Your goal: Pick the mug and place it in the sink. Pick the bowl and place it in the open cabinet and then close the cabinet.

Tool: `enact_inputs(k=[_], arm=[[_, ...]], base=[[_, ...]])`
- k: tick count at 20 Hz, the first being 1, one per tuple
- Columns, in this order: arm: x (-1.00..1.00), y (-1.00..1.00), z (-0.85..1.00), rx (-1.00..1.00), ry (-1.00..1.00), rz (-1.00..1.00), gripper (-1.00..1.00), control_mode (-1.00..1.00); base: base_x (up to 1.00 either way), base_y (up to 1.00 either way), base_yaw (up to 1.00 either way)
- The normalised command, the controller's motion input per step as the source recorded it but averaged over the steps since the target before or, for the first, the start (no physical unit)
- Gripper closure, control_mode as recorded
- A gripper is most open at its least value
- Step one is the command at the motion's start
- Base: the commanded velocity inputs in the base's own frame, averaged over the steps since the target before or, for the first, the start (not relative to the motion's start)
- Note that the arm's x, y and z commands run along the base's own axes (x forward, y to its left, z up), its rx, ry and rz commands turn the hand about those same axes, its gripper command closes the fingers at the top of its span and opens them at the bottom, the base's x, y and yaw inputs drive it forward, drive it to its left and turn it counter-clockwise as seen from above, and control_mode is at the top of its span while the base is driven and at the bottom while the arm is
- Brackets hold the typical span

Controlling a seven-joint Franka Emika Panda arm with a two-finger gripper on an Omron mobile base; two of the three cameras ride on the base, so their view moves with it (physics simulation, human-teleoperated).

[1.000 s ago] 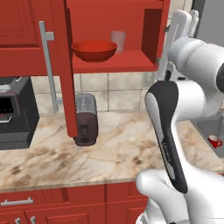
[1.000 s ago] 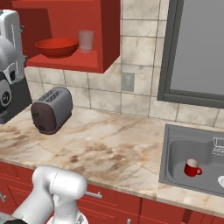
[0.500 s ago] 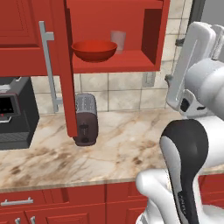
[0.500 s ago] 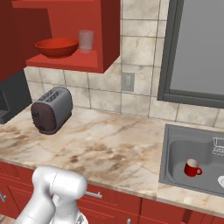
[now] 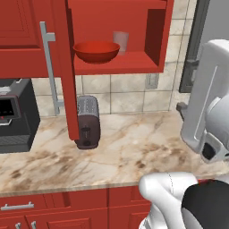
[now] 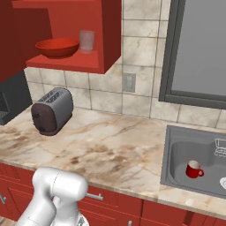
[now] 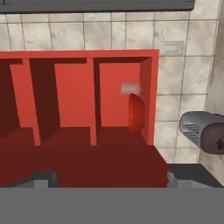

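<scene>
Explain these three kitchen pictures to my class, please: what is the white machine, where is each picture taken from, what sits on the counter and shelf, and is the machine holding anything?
The white machine is a robot arm on a driving base, in a computer-rendered kitchen. Two pictures come from cameras on the base, behind the arm to its left and right; both look at the same counter. The third comes from a camera on the hand, so it is rolled sideways.

On the counter stands a toaster. Above it, the open cabinet holds the bowl and a glass on its shelf. The door stands open. The mug already stands in the sink.

The end effector is open and holds nothing; its two dark tips show at the bottom of the hand picture, facing the cabinet.
</scene>
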Motion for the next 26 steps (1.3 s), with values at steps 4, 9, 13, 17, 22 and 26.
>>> enact_inputs(k=[4,9,13,17,22,26], arm=[[-1.00,0.43,0.00,-0.08,0.09,0.00,-1.00,-1.00],[-0.83,0.49,0.00,-0.03,0.07,0.00,-1.00,-1.00],[-0.08,0.73,-0.01,0.00,0.00,0.00,-1.00,-1.00],[0.17,0.32,0.00,0.00,-0.01,0.00,-1.00,-1.00],[0.50,0.08,-0.04,0.00,0.00,0.00,-1.00,-1.00],[0.54,0.04,-0.14,0.00,-0.01,0.00,-1.00,-1.00]], base=[[0.00,0.00,0.00],[0.00,0.00,0.00],[0.00,0.00,0.00],[0.00,0.00,0.00],[0.00,0.00,0.00],[0.00,0.00,0.00]])
